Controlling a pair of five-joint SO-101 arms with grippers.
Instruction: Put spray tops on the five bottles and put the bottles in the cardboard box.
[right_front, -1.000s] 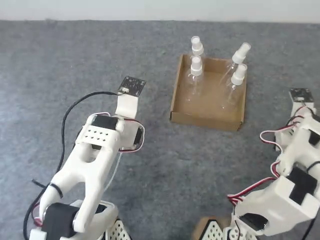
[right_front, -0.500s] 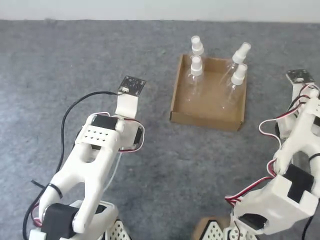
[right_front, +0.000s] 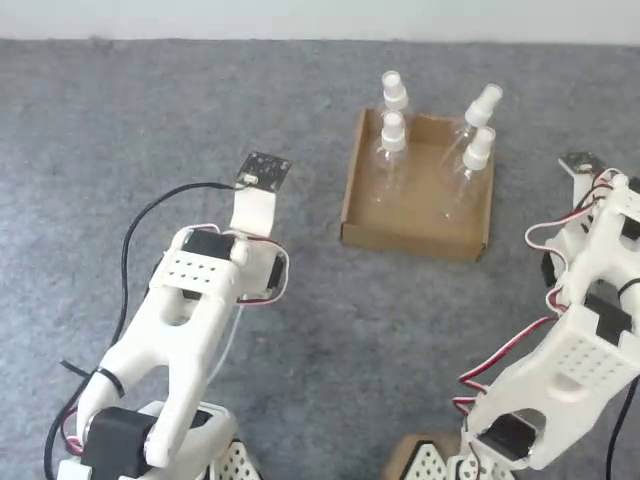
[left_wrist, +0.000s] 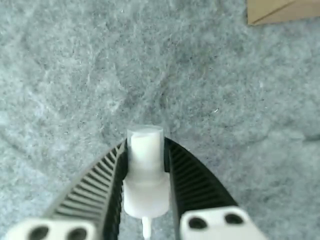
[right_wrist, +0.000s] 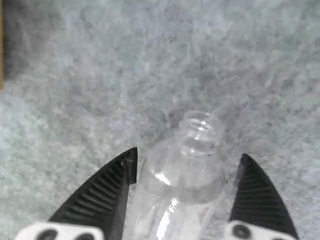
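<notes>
Surface: grey felt-like carpet (right_front: 100, 120), fibrous.
Box: brown cardboard box (right_front: 410, 238), shallow, square – held four clear capped bottles (right_front: 467, 175), white tops.
L gripper: left gripper (left_wrist: 145, 165), ribbed black jaws clenched on a white cylindrical spray top (left_wrist: 146, 175), dip tube toward the wrist.
L arm: stretched fwd over carpet, wrist left of box.
R gripper: right gripper (right_wrist: 185, 170) spread wide, around an uncapped clear plastic bottle (right_wrist: 192, 160) – threaded neck open.
R arm: lowered, wrist just right of box.

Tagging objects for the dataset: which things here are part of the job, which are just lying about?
Job:
cardboard box
four capped bottles
spray top in left gripper
uncapped bottle at right gripper

Other:
grey carpet
black cable
</notes>
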